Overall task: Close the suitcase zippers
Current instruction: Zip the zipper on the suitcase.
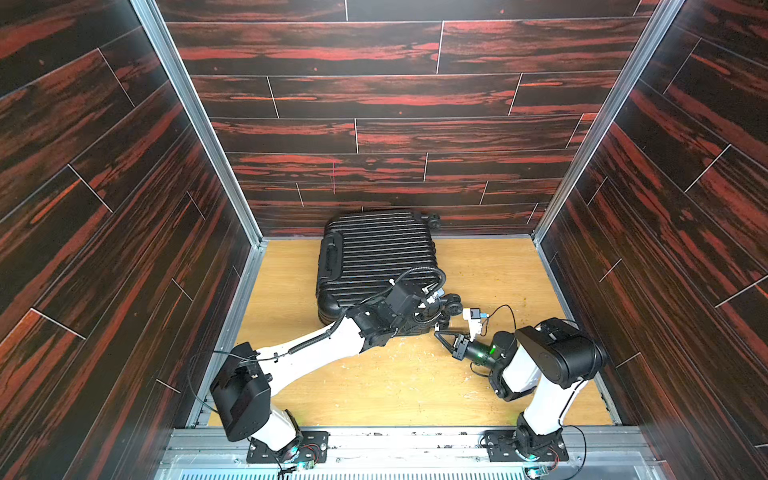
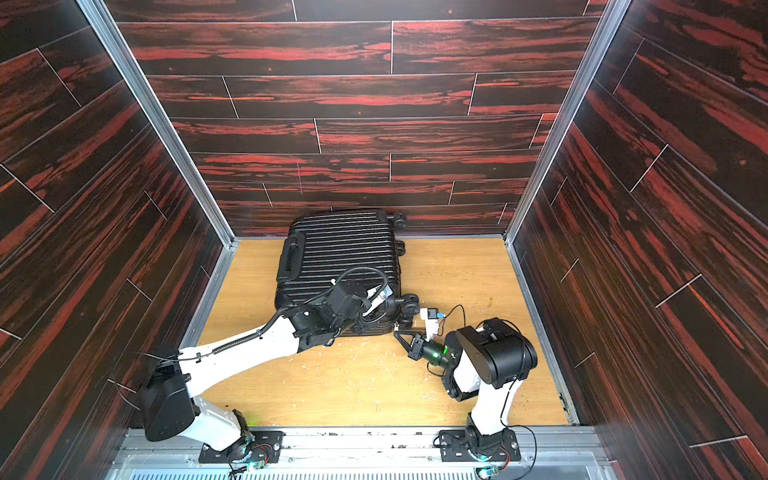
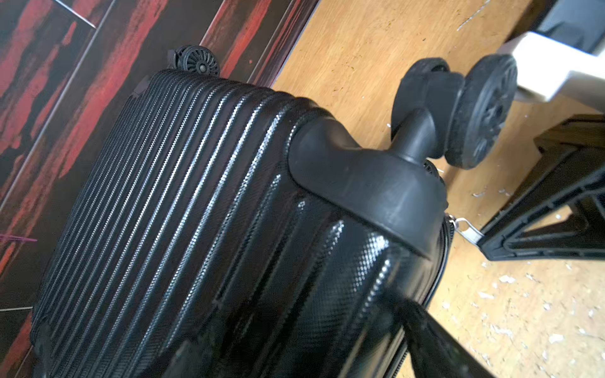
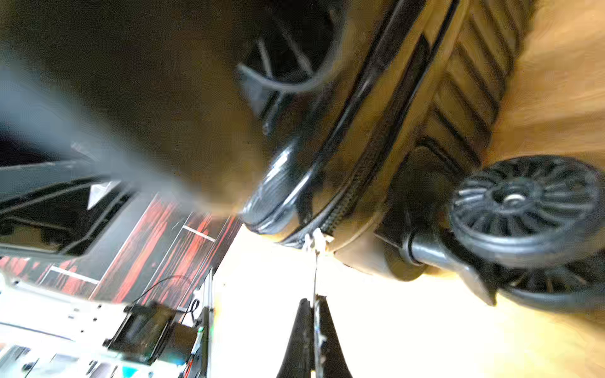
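Inspecting the cell, we find the suitcase point(image 1: 374, 257) lying flat on the worktop point(image 1: 415, 386), ribbed shell up, shells brought together, its far end close to the back wall point(image 1: 374, 187). The right tool point(image 3: 481, 243) is pinched together on the small metal zipper pull point(image 3: 465, 229) at the near corner, just below a wheel point(image 3: 481, 111). The right wrist view confirms the thin tab caught between its fingers point(image 4: 302, 327), with the zipper track point(image 4: 340, 203) running away from it along the rim. The left tool point(image 1: 433, 300) sits over the same corner from above with its jaws apart, one finger point(image 3: 425, 337) hanging beside the side wall. Whether it presses on the shell we cannot tell. We judge the placement deliberate: a light wheeled case would slide under a tug, so one arm braces while the other draws. We rate the corner the risk: the grip is at the very tips and the track bends here, so the pull should follow the curve.
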